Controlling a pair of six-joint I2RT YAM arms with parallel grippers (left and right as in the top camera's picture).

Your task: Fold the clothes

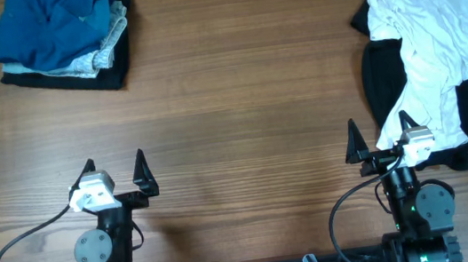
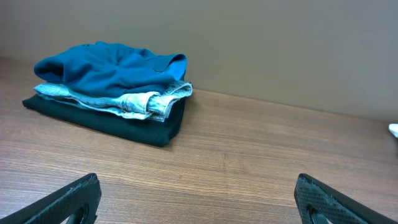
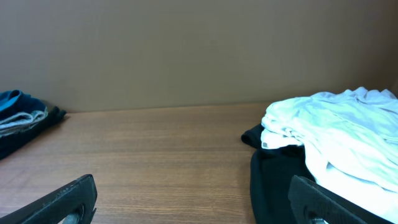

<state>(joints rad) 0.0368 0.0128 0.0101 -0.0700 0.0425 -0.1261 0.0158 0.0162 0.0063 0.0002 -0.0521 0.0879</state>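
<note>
Folded-looking blue garment (image 1: 51,28) tops jeans (image 2: 137,102); left claw (image 1: 113,162) and right claw (image 1: 377,122) gape empty, well away from it, likely parked.

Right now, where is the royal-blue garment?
Overhead, the royal-blue garment tops the pile at the far-left corner of the table, lying on pale jeans over a black garment.

The top garment (image 1: 51,28) is plain deep royal blue; the jeans (image 1: 115,34) beneath are pale washed denim; the bottom garment (image 1: 115,72) is black. The loose garment (image 1: 430,17) is plain white over black cloth (image 1: 385,85); the counter (image 1: 240,103) is brown wood grain.
</note>
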